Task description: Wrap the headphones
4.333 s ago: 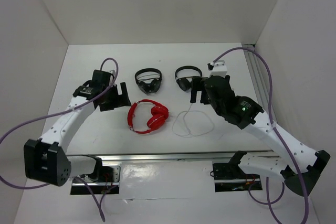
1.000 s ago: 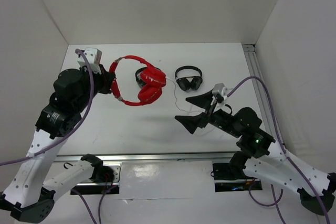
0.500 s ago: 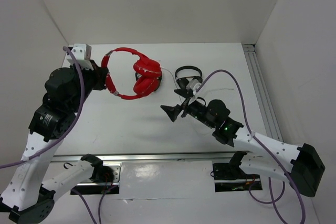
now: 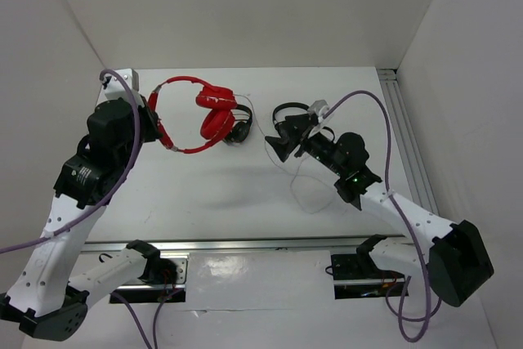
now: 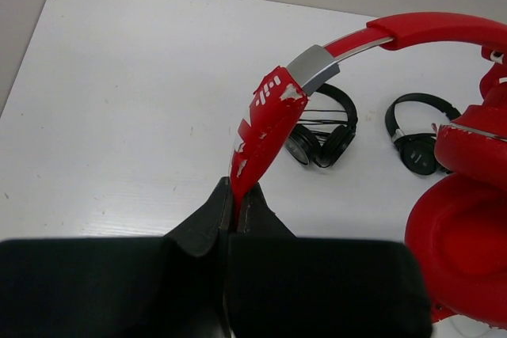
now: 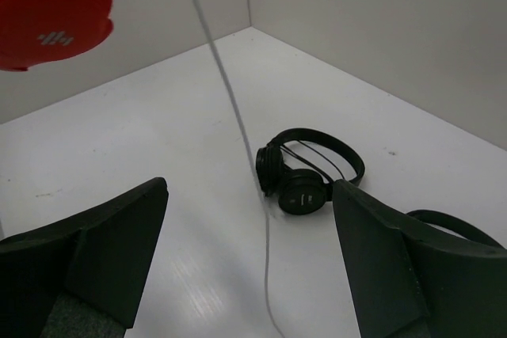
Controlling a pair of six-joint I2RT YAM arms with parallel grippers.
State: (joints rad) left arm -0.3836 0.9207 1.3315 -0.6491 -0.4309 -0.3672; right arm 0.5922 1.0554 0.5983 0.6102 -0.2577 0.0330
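Observation:
The red headphones (image 4: 214, 116) hang in the air above the back of the table. My left gripper (image 4: 157, 126) is shut on their headband (image 5: 265, 112), and its fingertips (image 5: 235, 199) pinch the worn red strip. One red earcup (image 5: 463, 235) fills the right of the left wrist view; another shows in the right wrist view (image 6: 55, 5). The thin white cable (image 6: 265, 259) drops from the earcups to the table. It passes between the wide-apart fingers of my right gripper (image 6: 249, 187), which is open and stands right of the headphones (image 4: 282, 140).
Two small black headphones lie at the back of the table: one (image 4: 239, 130) under the red earcups, one (image 4: 290, 112) partly behind my right gripper. A loose loop of cable (image 4: 309, 200) lies on the table under the right arm. White walls enclose three sides.
The headphones, lying on the table at first, are now lifted and carried back and left by my left gripper. My right gripper has swung back toward the hanging cable.

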